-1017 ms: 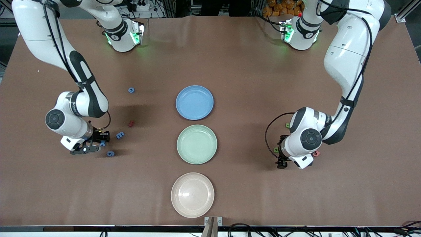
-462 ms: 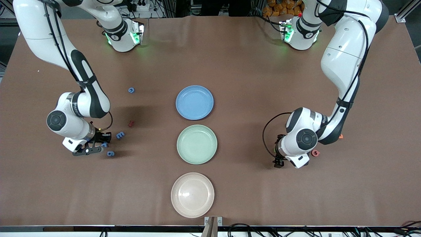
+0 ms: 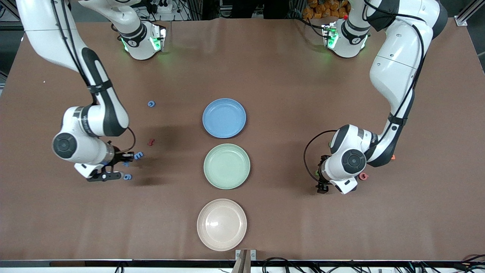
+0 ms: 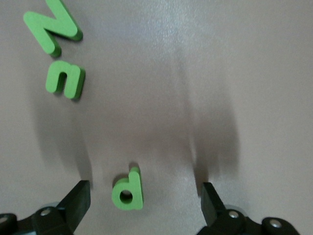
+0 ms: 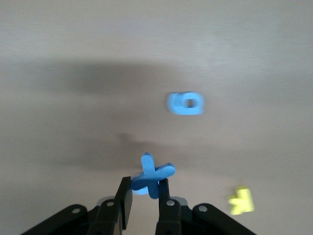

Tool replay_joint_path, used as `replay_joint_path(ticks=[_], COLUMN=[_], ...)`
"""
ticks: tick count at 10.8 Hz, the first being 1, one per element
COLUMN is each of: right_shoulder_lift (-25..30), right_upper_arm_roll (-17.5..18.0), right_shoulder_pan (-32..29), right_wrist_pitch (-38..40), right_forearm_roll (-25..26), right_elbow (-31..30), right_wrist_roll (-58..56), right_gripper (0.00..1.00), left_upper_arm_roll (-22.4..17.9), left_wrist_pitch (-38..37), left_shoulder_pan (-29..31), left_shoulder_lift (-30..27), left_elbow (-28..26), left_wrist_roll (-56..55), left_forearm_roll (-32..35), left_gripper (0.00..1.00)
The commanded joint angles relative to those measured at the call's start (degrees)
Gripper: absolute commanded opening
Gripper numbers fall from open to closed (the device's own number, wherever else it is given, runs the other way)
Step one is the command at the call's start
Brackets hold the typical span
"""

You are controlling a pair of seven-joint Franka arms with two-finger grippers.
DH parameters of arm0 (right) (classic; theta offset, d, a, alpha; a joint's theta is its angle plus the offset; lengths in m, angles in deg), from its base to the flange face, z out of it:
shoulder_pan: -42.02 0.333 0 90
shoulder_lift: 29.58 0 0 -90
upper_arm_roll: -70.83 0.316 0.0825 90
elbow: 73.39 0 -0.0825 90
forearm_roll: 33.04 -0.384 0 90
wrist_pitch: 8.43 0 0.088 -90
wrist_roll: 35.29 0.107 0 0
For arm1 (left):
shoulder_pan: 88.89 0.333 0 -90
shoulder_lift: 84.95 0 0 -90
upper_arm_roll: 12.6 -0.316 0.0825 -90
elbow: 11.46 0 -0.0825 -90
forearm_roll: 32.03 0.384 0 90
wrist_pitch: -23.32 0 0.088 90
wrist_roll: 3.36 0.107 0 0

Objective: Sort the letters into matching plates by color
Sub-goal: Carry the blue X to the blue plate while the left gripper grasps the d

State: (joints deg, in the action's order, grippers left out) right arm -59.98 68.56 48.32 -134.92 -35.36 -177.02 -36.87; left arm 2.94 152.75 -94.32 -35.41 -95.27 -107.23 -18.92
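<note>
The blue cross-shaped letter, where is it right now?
The blue cross letter is pinched in the right claw, over the table's right-arm end, near a blue ring-shaped letter.

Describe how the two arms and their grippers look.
Both arms are glossy white with black joint bands, round dark grey caps at the wrists and thin black cables along the links. Green lights glow at both bases. The left gripper and right gripper have black fingers with silver screws.

A blue cross-shaped letter [image 5: 152, 177] sits pinched, tilted, in the right tool [image 5: 145, 196], off the table. A green "p" [image 4: 128, 189] lies flat between the left tool's [image 4: 145, 203] spread fingers. Between both tools: blue plate [image 3: 224, 118] and mint green plate [image 3: 227, 166], both bare.
</note>
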Motion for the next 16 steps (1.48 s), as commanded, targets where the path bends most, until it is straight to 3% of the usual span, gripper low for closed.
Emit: replay_joint_path(ticks=[1,5,6,8,9,12,13,14,15,16], right_shoulder_lift=[1.5,1.5,1.6,1.9,1.9,1.8,1.8,1.8,1.8,2.3], right_upper_arm_roll=[7.6,11.9,12.4,12.5,12.5,15.0,15.6,15.6,15.6,15.6], right_shoulder_pan=[3.0,10.0,12.7,17.3,19.7,23.0,23.0,23.1,23.1,23.1], right_wrist_pitch=[1.0,0.7,0.8,0.9,0.8,0.2,0.0,0.0,-0.2,-0.7], right_forearm_roll=[-0.5,-0.5,-0.5,-0.5,-0.5,-0.5,-0.5,-0.5,-0.4,-0.2], right_elbow=[-0.1,-0.1,-0.1,-0.3,-0.5,-2.2,-3.0,-3.2,-3.6,-4.0], right_wrist_roll=[18.3,35.9,40.3,46.7,50.3,58.2,58.4,58.4,58.5,58.5], right_gripper=[0.00,0.00,0.00,0.00,0.00,0.00,0.05,0.43,0.74,0.84], left_upper_arm_roll=[-0.4,-0.4,-0.4,-0.4,-0.6,-0.9,-0.9,-0.9,-0.9,-0.8], left_wrist_pitch=[0.2,0.2,0.2,0.2,0.2,0.2,0.2,0.2,0.2,0.2], left_shoulder_pan=[-0.5,-1.1,-1.1,-1.3,-1.6,-1.6,-1.6,-1.6,-1.6,-1.7], left_shoulder_lift=[0.3,0.3,0.3,0.3,0.3,0.2,0.1,0.0,-0.1,-0.5], left_elbow=[0.4,0.4,0.5,0.5,0.5,0.6,0.6,0.6,0.6,0.8], left_wrist_roll=[-2.0,-2.1,-2.1,-4.8,-8.3,-11.7,-11.8,-11.7,-11.4,-11.1], left_forearm_roll=[3.2,3.4,3.3,3.3,3.4,3.4,3.4,3.4,3.5,4.0], left_gripper=[1.00,0.98,0.77,0.21,0.04,0.00,0.00,0.00,0.00,0.00])
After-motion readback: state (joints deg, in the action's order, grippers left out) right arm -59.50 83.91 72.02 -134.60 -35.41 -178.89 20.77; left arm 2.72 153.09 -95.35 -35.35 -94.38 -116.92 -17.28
